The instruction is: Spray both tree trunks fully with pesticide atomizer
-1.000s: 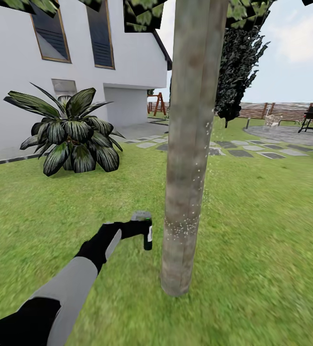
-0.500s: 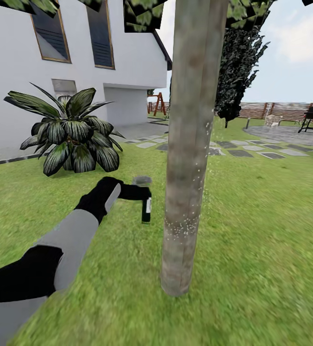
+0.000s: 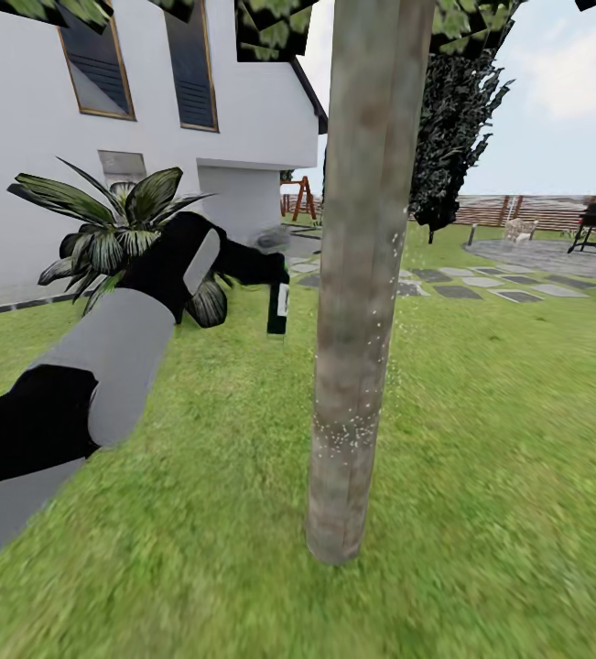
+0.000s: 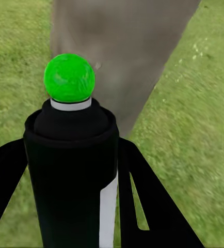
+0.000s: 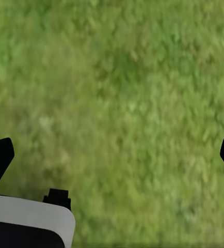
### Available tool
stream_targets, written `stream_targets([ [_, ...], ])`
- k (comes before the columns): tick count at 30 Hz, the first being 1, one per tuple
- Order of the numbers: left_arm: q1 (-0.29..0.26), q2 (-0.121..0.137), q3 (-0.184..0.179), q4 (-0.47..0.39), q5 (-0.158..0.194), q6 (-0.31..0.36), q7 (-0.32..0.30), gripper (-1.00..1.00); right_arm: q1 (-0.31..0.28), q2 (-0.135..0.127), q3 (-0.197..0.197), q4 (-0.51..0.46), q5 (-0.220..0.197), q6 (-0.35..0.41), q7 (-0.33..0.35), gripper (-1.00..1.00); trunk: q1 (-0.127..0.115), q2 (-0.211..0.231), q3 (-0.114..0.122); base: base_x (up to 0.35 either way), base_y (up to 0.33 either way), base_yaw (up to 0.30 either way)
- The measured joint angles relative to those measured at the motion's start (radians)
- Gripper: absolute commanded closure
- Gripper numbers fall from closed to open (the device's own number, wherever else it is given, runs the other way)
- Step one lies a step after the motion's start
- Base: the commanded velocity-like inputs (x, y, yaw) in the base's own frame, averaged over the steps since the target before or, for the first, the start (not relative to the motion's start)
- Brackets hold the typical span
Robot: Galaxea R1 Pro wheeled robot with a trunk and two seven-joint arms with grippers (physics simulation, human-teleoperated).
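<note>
So we're in the spraying step here, working on the first trunk. The left tool [image 3: 259, 265] is clamping the pesticide atomizer [image 3: 277, 307] between its two black fingers [image 4: 148, 206], closed tight on the bottle with the body hanging down below the grip. From the left wrist view the atomizer [image 4: 73, 170] is sitting right in the tool, a dark cylinder with a pale stripe down the side and a bright green dot [image 4: 69, 77] on top, so it's probably ready to fire. Just past the nozzle the tree trunk [image 3: 366, 275] is standing close beside the tool, not touching, a thick grey-brown mottled column. White pesticide specks [image 3: 348, 426] are dotting the bark well below the tool, with a thinner scatter running up the far edge, while the bark level with the tool is looking mostly bare. So my guess is the next move calls for keeping the nozzle aimed at that bare stretch and sweeping it along the trunk. The right tool [image 5: 112, 155] is hanging wide open over the lawn [image 5: 122, 77], holding nothing. The second tree isn't handled yet.
</note>
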Motion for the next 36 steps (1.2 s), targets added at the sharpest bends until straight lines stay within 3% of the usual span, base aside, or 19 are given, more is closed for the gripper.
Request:
stream_targets([
  [8, -0.130, -0.002, 0.000, 0.006, 0.002, 0.004, -0.001, 1.00, 0.000, 0.000, 0.000, 0.000, 0.000, 0.000, 0.000, -1.00, 0.000, 0.000, 0.000, 0.000, 0.000, 0.000],
  [11, -0.190, -0.003, 0.001, 0.059, -0.002, 0.003, -0.001, 1.00, 0.000, 0.000, 0.000, 0.000, 0.000, 0.000, 0.000, -1.00, 0.000, 0.000, 0.000, 0.000, 0.000, 0.000],
  [12, -0.215, -0.003, 0.001, 0.077, 0.008, 0.003, -0.001, 1.00, 0.000, 0.000, 0.000, 0.000, 0.000, 0.000, 0.000, -1.00, 0.000, 0.000, 0.000, 0.000, 0.000, 0.000],
  [17, -0.282, -0.003, 0.003, 0.092, 0.140, 0.004, -0.001, 1.00, 0.000, 0.000, 0.000, 0.000, -0.001, 0.000, 0.000, -1.00, 0.000, 0.000, 0.000, 0.000, 0.000, 0.000],
  [24, -0.344, -0.003, 0.003, 0.099, 0.157, 0.003, -0.001, 1.00, 0.000, 0.000, 0.000, 0.000, 0.000, 0.000, 0.000, -1.00, 0.000, 0.000, 0.000, 0.000, 0.000, 0.000],
  [33, -0.349, -0.004, 0.002, 0.114, 0.157, 0.004, -0.003, 1.00, 0.000, 0.000, 0.000, 0.000, -0.001, 0.000, 0.000, -1.00, 0.000, 0.000, 0.000, 0.000, 0.000, 0.000],
  [35, -0.350, -0.009, 0.003, 0.116, 0.170, 0.005, -0.005, 1.00, 0.000, 0.000, 0.000, 0.000, 0.000, 0.000, 0.000, -1.00, 0.000, 0.000, 0.000, 0.000, 0.000, 0.000],
  [36, -0.350, -0.013, 0.003, 0.117, 0.197, 0.006, -0.007, 1.00, 0.000, 0.000, 0.000, 0.000, 0.000, 0.000, 0.000, -1.00, 0.000, 0.000, 0.000, 0.000, 0.000, 0.000],
])
